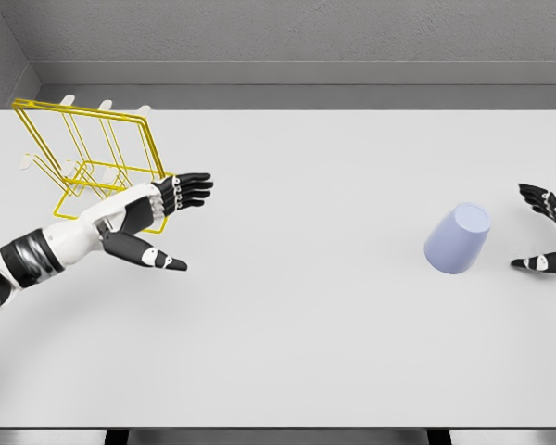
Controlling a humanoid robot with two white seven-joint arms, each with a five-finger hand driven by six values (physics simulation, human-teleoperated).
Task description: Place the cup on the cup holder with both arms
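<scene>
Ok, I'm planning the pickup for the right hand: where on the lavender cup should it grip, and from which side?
Probably around the cup's side wall, coming in from the right. The cup seems tilted or on its side, its closed end up and away, the tapered wall facing the right hand. That hand is open just beside it, fingers above and thumb below, not touching.

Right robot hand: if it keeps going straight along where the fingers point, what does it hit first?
Likely the lavender cup. The right robot hand is open, fingers aimed left across the white table, with the cup sitting directly in that line. Depth from one view is uncertain, so it may pass slightly behind.
</scene>
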